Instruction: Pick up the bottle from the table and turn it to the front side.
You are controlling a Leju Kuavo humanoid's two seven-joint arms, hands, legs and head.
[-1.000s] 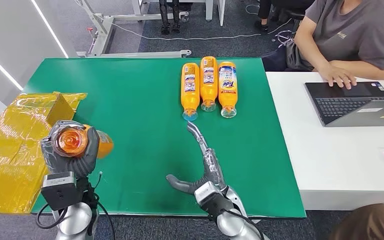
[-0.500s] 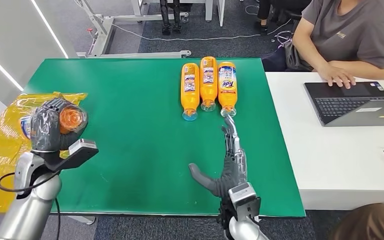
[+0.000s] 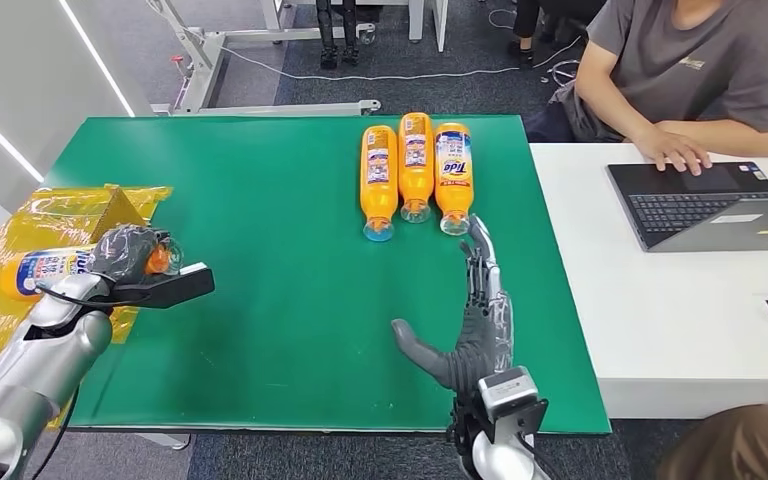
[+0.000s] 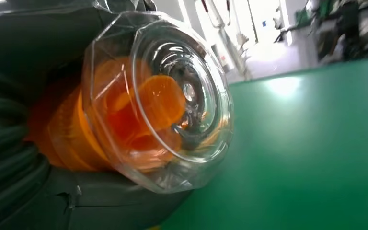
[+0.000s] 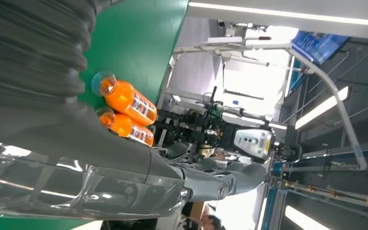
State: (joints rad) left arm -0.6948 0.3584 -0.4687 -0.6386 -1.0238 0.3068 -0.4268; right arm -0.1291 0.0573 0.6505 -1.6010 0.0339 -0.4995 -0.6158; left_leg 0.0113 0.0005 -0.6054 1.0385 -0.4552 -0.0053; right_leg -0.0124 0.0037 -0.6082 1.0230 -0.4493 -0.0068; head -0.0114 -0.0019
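Left hand grips a held bottle near its cap; right hand, fingers spread, hovers above the table; the bottle is likely rigid, slick plastic, best grasped mid-body

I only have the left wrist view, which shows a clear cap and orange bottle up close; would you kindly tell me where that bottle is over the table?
Observer: The left hand holds the bottle at the table's left edge, lying sideways with its base over a yellow wrapped box.
Operator: Thank you. Where is the right hand?
Observer: The right hand is held open well above the table.
Operator: How many bottles lie there?
Observer: Three bottles lie side by side at the far edge, caps toward the robot.
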